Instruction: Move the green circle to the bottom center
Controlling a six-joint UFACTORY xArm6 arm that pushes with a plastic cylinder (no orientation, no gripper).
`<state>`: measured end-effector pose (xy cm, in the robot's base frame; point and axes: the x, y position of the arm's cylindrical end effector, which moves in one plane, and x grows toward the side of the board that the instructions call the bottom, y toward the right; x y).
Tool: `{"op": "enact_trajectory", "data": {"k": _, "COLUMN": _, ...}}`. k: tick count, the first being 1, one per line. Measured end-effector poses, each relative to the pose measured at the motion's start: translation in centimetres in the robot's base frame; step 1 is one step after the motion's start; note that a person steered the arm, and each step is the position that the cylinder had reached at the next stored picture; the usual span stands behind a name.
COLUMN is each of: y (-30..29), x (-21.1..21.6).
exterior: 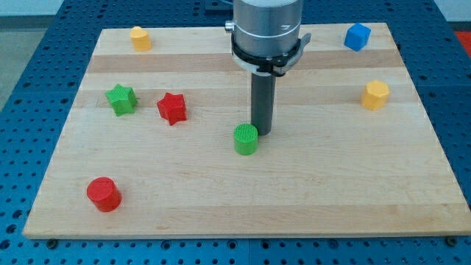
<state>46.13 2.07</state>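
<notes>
The green circle [246, 139] is a short ridged cylinder standing near the middle of the wooden board [331, 191]. My tip [263, 132] is the lower end of the dark rod coming down from the grey arm at the view's top centre. It rests on the board just to the right of and slightly above the green circle, touching or nearly touching its upper right edge.
A green star [121, 99] and a red star [172, 108] lie at the left. A red cylinder [104, 194] sits at bottom left. A yellow block [140, 37] is top left, a blue block [357, 36] top right, a yellow hexagon [375, 95] at right.
</notes>
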Motion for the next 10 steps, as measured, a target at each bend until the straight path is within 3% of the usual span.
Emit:
{"op": "enact_trajectory", "data": {"k": 5, "y": -2.7, "x": -2.1}}
{"op": "enact_trajectory", "data": {"k": 10, "y": -3.1, "x": 6.1}}
